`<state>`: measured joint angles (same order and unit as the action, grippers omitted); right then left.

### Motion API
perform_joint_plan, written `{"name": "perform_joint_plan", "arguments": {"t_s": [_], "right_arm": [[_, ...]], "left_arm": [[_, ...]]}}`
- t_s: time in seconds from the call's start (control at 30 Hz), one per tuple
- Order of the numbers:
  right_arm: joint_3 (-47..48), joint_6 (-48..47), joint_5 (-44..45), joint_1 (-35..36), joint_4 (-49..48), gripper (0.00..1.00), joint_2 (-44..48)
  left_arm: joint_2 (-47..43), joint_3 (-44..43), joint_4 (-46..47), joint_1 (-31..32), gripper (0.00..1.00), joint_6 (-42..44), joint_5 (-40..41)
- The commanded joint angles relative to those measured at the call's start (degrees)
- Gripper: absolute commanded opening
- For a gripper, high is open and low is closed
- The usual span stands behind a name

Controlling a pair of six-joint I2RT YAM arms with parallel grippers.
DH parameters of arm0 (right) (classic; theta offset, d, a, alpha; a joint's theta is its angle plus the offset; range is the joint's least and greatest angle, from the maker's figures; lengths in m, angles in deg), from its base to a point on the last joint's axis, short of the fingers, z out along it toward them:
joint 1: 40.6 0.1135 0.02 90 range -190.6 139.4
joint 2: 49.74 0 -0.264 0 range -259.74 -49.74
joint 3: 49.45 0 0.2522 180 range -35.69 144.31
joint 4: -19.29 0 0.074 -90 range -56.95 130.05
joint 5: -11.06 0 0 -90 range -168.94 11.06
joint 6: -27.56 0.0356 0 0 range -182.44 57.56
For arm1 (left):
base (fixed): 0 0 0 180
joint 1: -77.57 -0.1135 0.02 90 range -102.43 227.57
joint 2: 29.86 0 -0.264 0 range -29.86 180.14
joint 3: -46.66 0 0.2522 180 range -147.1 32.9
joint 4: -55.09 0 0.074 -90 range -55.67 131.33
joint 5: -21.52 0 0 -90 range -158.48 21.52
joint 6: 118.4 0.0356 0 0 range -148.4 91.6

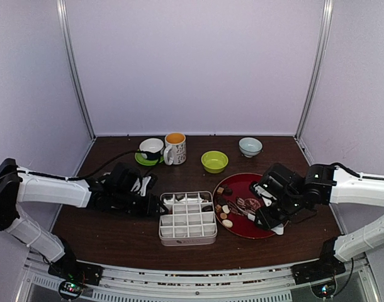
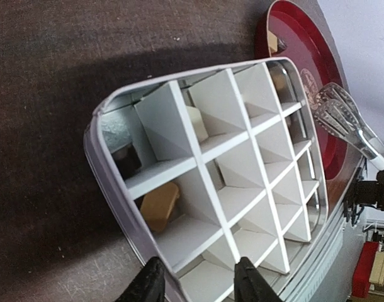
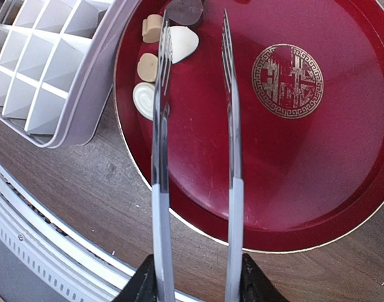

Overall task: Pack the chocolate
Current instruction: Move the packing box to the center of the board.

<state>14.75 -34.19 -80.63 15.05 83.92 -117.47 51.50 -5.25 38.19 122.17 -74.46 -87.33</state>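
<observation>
Right gripper [image 3: 195, 284]: clamped on tongs [image 3: 159, 163], blades apart, long axis aimed at chocolate [image 3: 155, 66]. Chocolate sits at the tips, on plate [image 3: 318, 163] edge nearest box [image 3: 91, 82]; a few pieces boxed. Left gripper [image 2: 198, 281]: straddles box rim, grip cannot be told. Right arm nearer.

At the back of the dark tabletop [image 1: 116, 233] a white cup [image 1: 152, 148] sits on a green saucer [image 1: 143, 160], with a patterned mug [image 1: 175, 150] just beside it. Further right stand a lime-green bowl [image 1: 214, 162] and a pale bowl [image 1: 250, 146], apart.
</observation>
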Motion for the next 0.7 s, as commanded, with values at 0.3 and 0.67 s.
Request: {"name": "perform_joint_plan", "arguments": {"t_s": [0.3, 0.67], "right_arm": [[0.7, -3.0, -0.7, -2.4, -1.4, 0.39, 3.3], [0.6, -5.2, -2.0, -4.2, -1.0, 0.39, 4.2]], "left_arm": [[4.8, -8.7, -11.2, 3.0, 0.25, -5.3, 15.1], [6.1, -10.1, -12.8, 3.8, 0.09, -10.0, 19.9]]}}
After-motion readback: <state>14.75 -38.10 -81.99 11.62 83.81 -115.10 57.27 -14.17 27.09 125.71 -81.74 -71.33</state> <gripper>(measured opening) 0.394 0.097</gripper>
